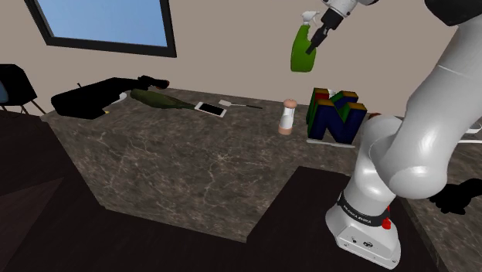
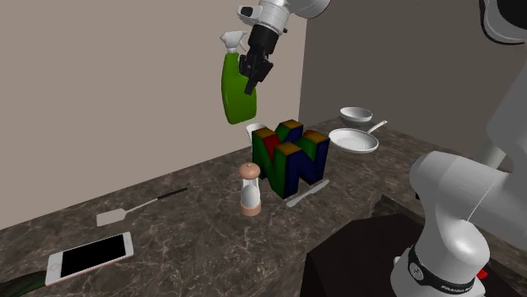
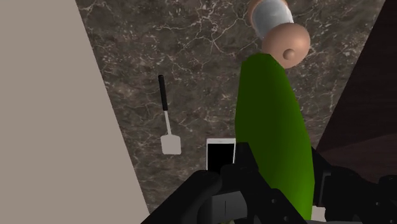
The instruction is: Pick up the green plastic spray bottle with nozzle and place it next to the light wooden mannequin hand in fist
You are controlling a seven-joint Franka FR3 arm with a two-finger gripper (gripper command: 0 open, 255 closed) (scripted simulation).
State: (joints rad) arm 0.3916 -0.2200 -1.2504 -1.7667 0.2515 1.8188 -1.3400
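Starting nearest the stand (image 1: 363,226): the front part of the desk (image 1: 193,162) is bare dark marble, and everything sits along its back edge by the wall. There's a small peach-and-white upright piece (image 2: 248,190) there, which I'm taking as a salt or pepper shaker. A coloured N-shaped block (image 2: 291,156) stands just beside it. A spatula (image 2: 139,208) and a phone (image 2: 89,256) lie further along that back edge, well apart from the shaker.

High above all that, the gripper (image 2: 252,72) is clamped on the green spray bottle (image 2: 236,93) up near its nozzle. The bottle hangs base down, clear of the desk. From the wrist view it looks almost straight over the shaker.

So the lift looks done and this is the carry-and-lower bit, I'd say. Tips: don't drop straight down or you'll knock the shaker over. Shift sideways first to the right, past the N block, not into the gap by it. Lower slowly and keep the bottle upright. Only open once the base sits flat, since it looks top-heavy and could tip.
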